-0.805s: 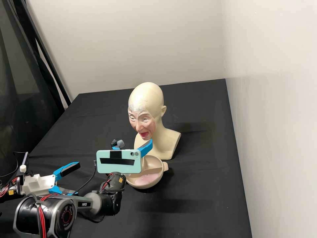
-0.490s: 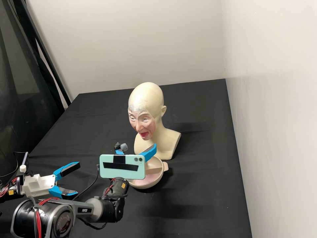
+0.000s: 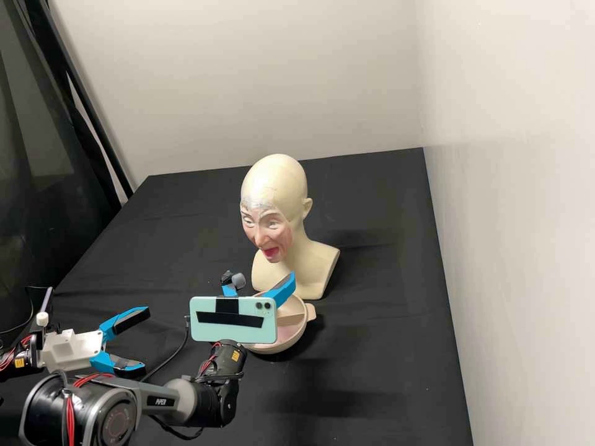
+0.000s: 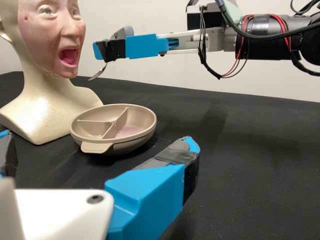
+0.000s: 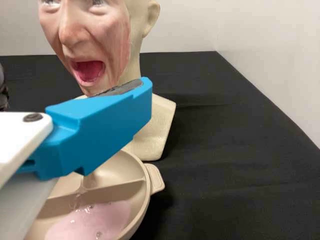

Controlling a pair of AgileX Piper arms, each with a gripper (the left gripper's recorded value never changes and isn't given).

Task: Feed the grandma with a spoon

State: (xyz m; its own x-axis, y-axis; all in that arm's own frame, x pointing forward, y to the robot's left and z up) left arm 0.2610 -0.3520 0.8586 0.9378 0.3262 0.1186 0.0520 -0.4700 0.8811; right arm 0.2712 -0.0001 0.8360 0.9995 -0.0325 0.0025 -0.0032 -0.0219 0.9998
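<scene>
The grandma is a pale mannequin head (image 3: 276,210) with an open red mouth, standing mid-bench. Right in front of it is a beige divided bowl (image 3: 299,323) with pink liquid (image 5: 95,222) in one section. My right gripper (image 3: 260,284) hovers just over the bowl's near rim, below the chin, its fingers apart. A thin spoon (image 4: 97,74) hangs down from one fingertip (image 4: 106,50) toward the bowl; how it is fixed there is hidden. My left gripper (image 3: 127,341) rests low at the front left, open and holding nothing.
A mint-green phone (image 3: 233,319) rides on the right wrist and hides part of the bowl. A white wall (image 3: 514,248) borders the bench on the right. A dark panel (image 3: 43,155) stands on the left. Cables (image 3: 170,350) lie near the arms.
The right gripper with its phone has sunk lower and shifted slightly right, closer to the bowl. The left arm, the head and the bowl have stayed put.
</scene>
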